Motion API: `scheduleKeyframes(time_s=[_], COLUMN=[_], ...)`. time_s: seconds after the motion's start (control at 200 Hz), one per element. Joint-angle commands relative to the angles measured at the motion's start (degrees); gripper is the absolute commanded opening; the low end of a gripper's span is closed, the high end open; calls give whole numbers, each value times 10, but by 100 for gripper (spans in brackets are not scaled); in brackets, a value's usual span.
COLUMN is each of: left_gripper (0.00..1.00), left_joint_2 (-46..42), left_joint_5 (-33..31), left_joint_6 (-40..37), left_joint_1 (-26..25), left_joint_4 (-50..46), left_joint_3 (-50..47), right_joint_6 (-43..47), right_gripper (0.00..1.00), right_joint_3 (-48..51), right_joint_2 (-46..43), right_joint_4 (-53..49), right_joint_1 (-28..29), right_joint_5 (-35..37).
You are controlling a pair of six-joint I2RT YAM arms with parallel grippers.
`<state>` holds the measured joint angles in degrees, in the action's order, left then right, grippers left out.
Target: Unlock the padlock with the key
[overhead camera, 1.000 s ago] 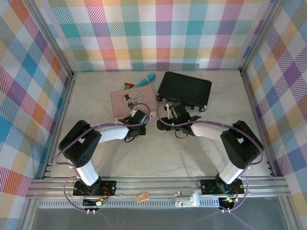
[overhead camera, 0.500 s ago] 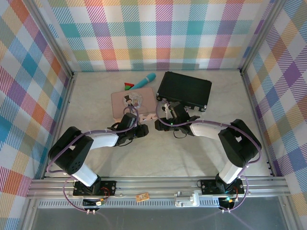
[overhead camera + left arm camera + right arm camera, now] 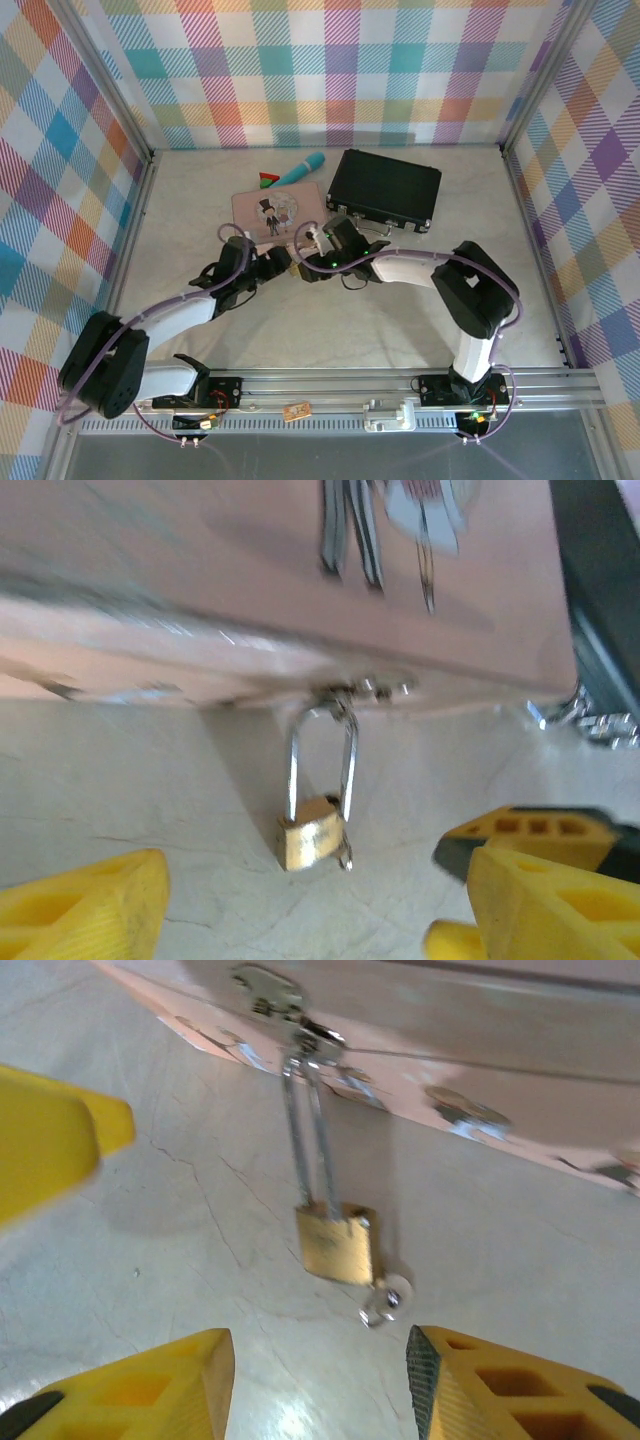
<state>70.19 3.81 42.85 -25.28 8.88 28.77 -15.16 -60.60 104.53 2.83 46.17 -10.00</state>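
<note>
The tiny brass padlock (image 3: 312, 832) hangs by its silver shackle (image 3: 322, 750) from the hasp on the pink tin's (image 3: 278, 212) front edge and rests on the table. The small grey key (image 3: 385, 1300) sticks out of the padlock's (image 3: 338, 1243) bottom, touched by neither gripper. My left gripper (image 3: 310, 920) is open, its yellow fingers (image 3: 80, 905) spread wide just short of the lock. My right gripper (image 3: 320, 1385) is also open, facing the lock from the other side, the key just ahead of its right finger (image 3: 500, 1390). In the top view the left gripper (image 3: 272, 263) and the right gripper (image 3: 312, 262) nearly meet.
A black case (image 3: 385, 188) lies right of the tin, its metal handle close to the right arm. A teal pen-like tool (image 3: 300, 168) and a small red and green piece (image 3: 267, 180) lie behind the tin. An orange-brown tag (image 3: 295, 411) sits on the front rail.
Both grippers are still at the tin's front edge. The right gripper slid left, the left one rose and moved slightly left. The lock lies between them.
</note>
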Motion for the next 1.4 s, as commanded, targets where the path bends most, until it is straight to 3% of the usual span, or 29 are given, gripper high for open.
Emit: scheduleKeyframes(time_s=[0.0, 0.38, 0.62, 1.035, 1.28, 1.395], left_gripper=[78, 78, 78, 79, 79, 78], left_joint_2=[-22, -24, -41, -25, 28, 63], left_joint_5=[4, 43, 43, 44, 52, 55], left_joint_6=[12, 22, 22, 40, 93, 98], left_joint_1=[24, 62, 68, 74, 74, 74], left_joint_4=[-43, 7, 10, 52, 117, 138], left_joint_3=[-13, -37, -52, -57, -63, -52], right_joint_6=[36, 79, 82, 125, 229, 277], right_gripper=[51, 54, 51, 21, 14, 15], right_joint_3=[-40, -137, -164, -107, -59, -58], right_joint_2=[33, 116, 151, 124, 87, 84], right_joint_4=[-33, -121, -129, -71, -10, -4], right_joint_1=[14, 47, 51, 51, 51, 52], right_joint_5=[36, 166, 148, 193, 216, 245])
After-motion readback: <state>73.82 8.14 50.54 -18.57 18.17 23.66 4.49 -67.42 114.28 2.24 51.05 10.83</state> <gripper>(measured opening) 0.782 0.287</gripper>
